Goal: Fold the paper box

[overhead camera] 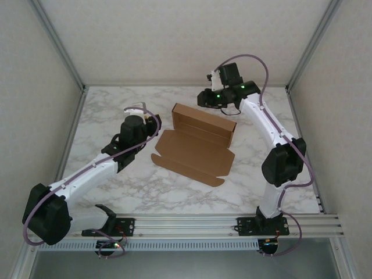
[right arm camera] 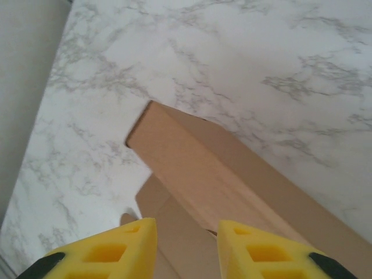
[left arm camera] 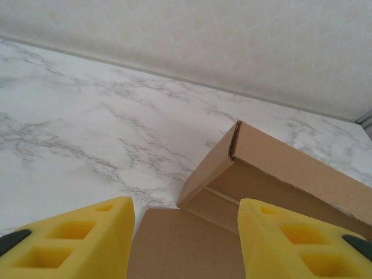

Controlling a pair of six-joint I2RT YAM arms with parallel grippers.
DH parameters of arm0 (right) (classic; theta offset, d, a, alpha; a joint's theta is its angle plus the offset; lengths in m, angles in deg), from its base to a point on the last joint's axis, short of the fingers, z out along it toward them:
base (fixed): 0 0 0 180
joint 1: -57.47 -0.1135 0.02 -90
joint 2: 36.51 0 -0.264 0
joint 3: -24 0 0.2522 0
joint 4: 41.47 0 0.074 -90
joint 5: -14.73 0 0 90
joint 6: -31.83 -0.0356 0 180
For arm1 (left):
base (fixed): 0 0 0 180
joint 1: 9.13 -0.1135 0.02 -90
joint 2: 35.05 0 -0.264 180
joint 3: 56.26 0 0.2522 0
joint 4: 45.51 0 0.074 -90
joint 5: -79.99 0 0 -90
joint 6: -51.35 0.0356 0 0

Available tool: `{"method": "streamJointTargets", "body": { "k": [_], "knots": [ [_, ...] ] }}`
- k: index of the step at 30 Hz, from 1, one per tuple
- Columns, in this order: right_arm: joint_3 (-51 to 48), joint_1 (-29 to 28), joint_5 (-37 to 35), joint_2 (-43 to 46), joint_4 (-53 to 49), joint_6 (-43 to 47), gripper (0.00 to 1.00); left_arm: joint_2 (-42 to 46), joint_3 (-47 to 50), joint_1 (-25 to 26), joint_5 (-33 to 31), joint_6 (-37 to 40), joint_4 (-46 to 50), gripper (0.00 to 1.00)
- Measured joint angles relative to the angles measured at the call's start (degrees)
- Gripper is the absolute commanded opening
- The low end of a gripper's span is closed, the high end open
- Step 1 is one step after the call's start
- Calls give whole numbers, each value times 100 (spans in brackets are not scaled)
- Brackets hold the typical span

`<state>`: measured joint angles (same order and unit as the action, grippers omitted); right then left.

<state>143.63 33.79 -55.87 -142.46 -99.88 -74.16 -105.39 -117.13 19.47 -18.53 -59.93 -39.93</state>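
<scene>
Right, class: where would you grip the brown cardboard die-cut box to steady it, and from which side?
Pinch the brown cardboard die-cut box by its raised far wall, coming in from the front, one finger inside, one outside. That wall stands upright, its top folded over into a panel with a free front edge; the flat lid panel lies flush on the white marble table, likely leaving nothing to pinch.

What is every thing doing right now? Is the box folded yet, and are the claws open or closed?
paper box: half folded, back walls standing up, front flap lying flat and open.
left claw: open, holding nothing.
right claw: open, over the box, holding nothing.
</scene>
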Motion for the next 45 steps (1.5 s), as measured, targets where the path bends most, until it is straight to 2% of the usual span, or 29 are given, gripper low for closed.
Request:
{"method": "streamJointTargets", "body": {
  "k": [5,9,15,28,34,36,40,45],
  "knots": [
    [-688,83,17,31,-24,37,31,63,-90,0,46,31,181,51],
    [-817,107,33,31,-44,35,30,317,-87,0,39,72,295,51],
    [-817,420,166,-142,24,11,30,632,17,0,33,155,201,50],
    [-39,1438,798,-1207,446,-297,31,645,166,-9,11,175,68,51],
    [-107,1834,879,-1893,516,-533,32,1058,225,-39,-142,175,24,52],
    [-461,1858,881,-1930,702,-651,33,1285,225,-48,-160,175,-28,52],
    [-1838,1696,859,-1561,1340,-973,40,1604,225,-59,-184,175,-140,52],
    [-4044,994,796,-42,2216,-1672,50,1598,225,-59,-179,144,-63,52]
  ]
}}
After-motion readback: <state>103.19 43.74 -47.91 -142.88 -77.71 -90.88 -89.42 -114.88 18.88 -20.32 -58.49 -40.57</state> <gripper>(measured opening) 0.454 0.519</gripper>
